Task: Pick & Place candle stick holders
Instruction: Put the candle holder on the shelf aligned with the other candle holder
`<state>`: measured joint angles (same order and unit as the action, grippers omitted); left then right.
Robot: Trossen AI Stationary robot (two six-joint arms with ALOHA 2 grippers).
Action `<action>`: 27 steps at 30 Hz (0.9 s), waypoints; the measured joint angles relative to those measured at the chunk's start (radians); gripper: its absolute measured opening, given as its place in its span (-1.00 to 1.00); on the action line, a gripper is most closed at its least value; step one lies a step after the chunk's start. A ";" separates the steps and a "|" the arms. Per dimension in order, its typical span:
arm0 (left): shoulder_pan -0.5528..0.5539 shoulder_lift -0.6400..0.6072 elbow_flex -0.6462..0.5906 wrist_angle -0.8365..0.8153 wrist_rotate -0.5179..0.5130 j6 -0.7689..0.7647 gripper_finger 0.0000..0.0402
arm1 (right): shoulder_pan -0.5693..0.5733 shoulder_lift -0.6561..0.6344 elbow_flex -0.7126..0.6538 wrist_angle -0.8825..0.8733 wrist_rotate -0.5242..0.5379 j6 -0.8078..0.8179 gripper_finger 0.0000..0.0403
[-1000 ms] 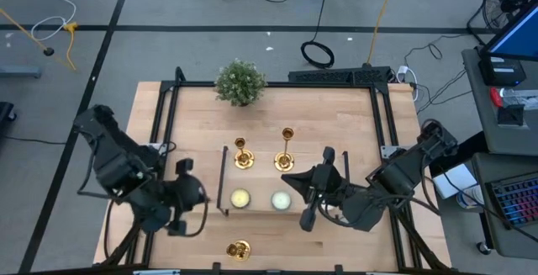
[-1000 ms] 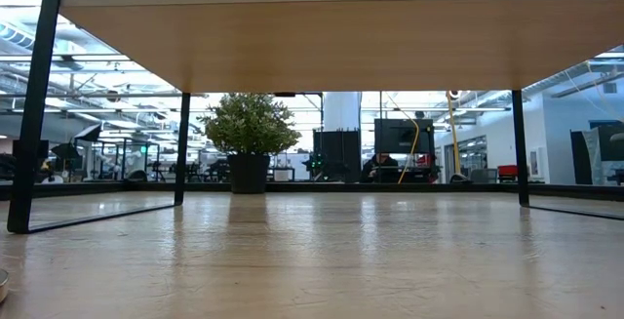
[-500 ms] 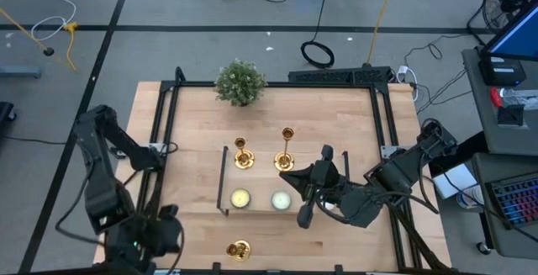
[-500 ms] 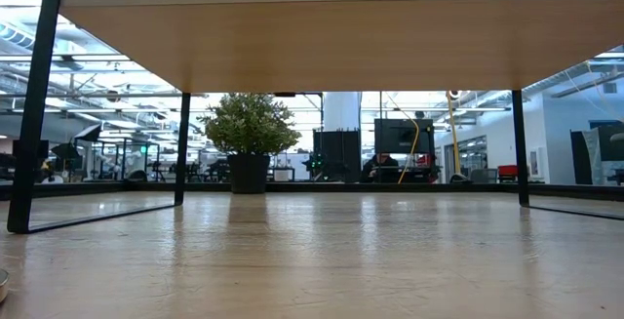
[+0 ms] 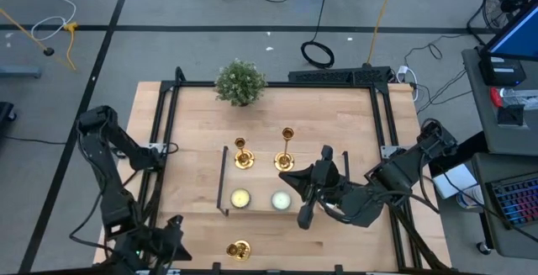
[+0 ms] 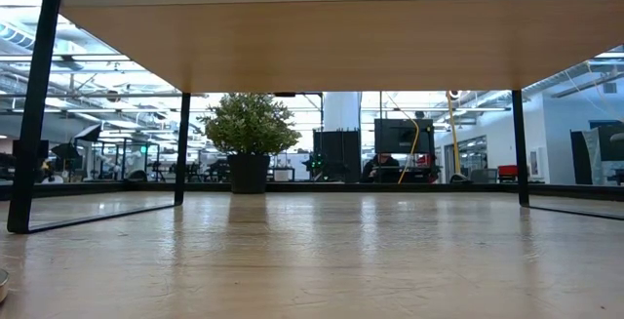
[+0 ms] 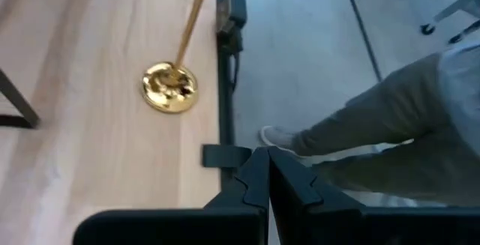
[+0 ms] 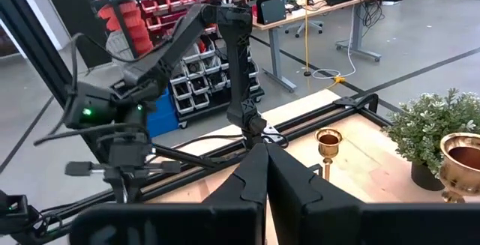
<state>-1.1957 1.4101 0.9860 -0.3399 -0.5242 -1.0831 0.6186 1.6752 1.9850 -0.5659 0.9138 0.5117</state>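
Two gold candle stick holders (image 5: 243, 156) (image 5: 286, 150) stand upright on a low wooden shelf (image 5: 315, 153) at mid-table, also seen in the right wrist view (image 8: 328, 144) (image 8: 461, 155). A third holder (image 5: 238, 250) (image 7: 169, 88) rests on its round base on the tabletop by the near edge. My left gripper (image 5: 172, 237) (image 7: 268, 170) is shut with nothing in it, low at the near left corner, left of that holder and apart from it. My right gripper (image 5: 304, 212) (image 8: 262, 162) hangs shut, holding nothing, high over the shelf's right part.
Two round pale candles (image 5: 240, 198) (image 5: 280, 199) sit on the shelf's near part. A potted green plant (image 5: 240, 81) (image 6: 250, 139) stands at the far edge. The shelf's black legs (image 6: 37, 104) reach the tabletop. A person's shoe (image 7: 281, 136) and trouser leg show beyond the near edge.
My left gripper has swung from beside the shelf's left end toward the table's near edge and gone down, turning as it went; it stays shut. The holders and candles have kept their places.
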 joint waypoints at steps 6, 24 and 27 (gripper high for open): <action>0.045 0.000 -0.005 0.023 -0.029 0.227 -0.97 | 0.000 0.000 0.000 0.020 0.001 0.000 -1.00; 0.149 0.183 -0.005 0.305 -0.073 0.293 -0.09 | 0.013 0.000 0.000 0.076 0.000 -0.003 -1.00; 0.163 0.190 -0.005 0.304 -0.127 0.296 0.03 | 0.021 0.000 0.000 0.077 0.000 -0.003 -1.00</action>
<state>-1.0323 1.5997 0.9806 -0.0361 -0.6508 -0.7875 0.6393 1.6752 1.9850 -0.4893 0.9141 0.5087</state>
